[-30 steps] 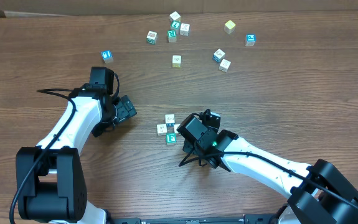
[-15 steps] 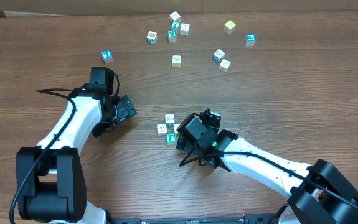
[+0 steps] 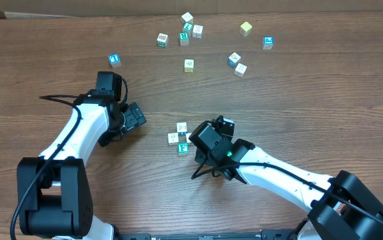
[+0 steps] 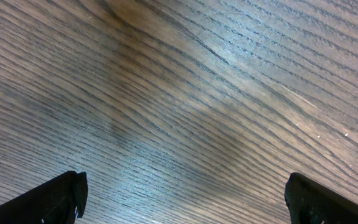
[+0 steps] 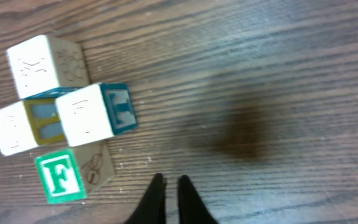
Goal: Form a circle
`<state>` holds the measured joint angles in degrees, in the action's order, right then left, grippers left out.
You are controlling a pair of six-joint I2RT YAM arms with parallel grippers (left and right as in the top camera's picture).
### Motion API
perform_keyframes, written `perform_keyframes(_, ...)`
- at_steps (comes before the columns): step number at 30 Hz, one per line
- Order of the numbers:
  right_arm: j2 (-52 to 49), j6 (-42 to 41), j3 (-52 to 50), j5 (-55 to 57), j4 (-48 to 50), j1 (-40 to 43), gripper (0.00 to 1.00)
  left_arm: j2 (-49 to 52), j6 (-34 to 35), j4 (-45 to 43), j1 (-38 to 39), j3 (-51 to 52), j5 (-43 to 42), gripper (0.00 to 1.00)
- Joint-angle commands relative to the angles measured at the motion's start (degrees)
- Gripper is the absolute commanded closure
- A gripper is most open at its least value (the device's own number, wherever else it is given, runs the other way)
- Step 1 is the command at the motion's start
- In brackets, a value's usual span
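Tight ring of four tiny cream wooden alphabet cubes (image 5: 60,127), blue and green faces, near the middle of the wooden table (image 3: 298,100) — unmoved this past second. The black right gripper (image 5: 170,180) has snapped shut, empty, just beside the green F cube (image 5: 60,177) — the ring looks finished. The left gripper (image 3: 135,117) gapes wide, well apart.

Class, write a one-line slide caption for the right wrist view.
Right claw, shut and empty, beside four clustered alphabet cubes on the wooden table.
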<state>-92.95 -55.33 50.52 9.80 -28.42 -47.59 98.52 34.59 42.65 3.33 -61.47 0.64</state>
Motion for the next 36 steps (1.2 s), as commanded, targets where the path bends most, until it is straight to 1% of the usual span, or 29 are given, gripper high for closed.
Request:
perform_keyframes(1,1.0,6.7,4.5,-2.5,-0.5,1.4,0.96,0.5,1.0,0.1,0.1,-0.8,-0.2,0.00)
perform_keyframes(4,1.0,9.2,9.1,-6.2,-2.7,4.1,0.96,0.5,1.0,0.1,0.1,-0.8,-0.2,0.00)
perform_keyframes(6,1.0,9.2,10.7,-6.7,-3.2,5.5,0.96,0.5,1.0,0.1,0.1,-0.8,-0.2,0.00)
perform_keyframes(14,-0.2,9.2,10.6,-6.7,-4.9,6.7,0.96,0.5,1.0,0.1,0.1,-0.8,-0.2,0.00)
perform_keyframes(20,-2.3,9.2,9.5,-2.3,-3.4,6.7,0.96,0.5,1.0,0.1,0.1,-0.8,-0.2,0.00)
perform_keyframes(28,-5.9,9.5,9.5,-2.1,2.0,6.7,0.94,0.5,1.0,0.1,0.1,-0.8,-0.2,0.00)
perform_keyframes(29,-6.4,9.9,9.5,-2.1,2.1,6.7,0.94,0.5,1.0,0.1,0.1,-0.8,-0.2,0.00)
perform_keyframes(30,-6.9,10.4,9.5,-2.0,2.0,6.7,0.96,0.5,1.0,0.1,0.1,-0.8,-0.2,0.00)
perform_keyframes(36,-7.4,10.4,9.5,3.8,0.9,6.8,0.96,0.5,1.0,0.1,0.1,-0.8,-0.2,0.00)
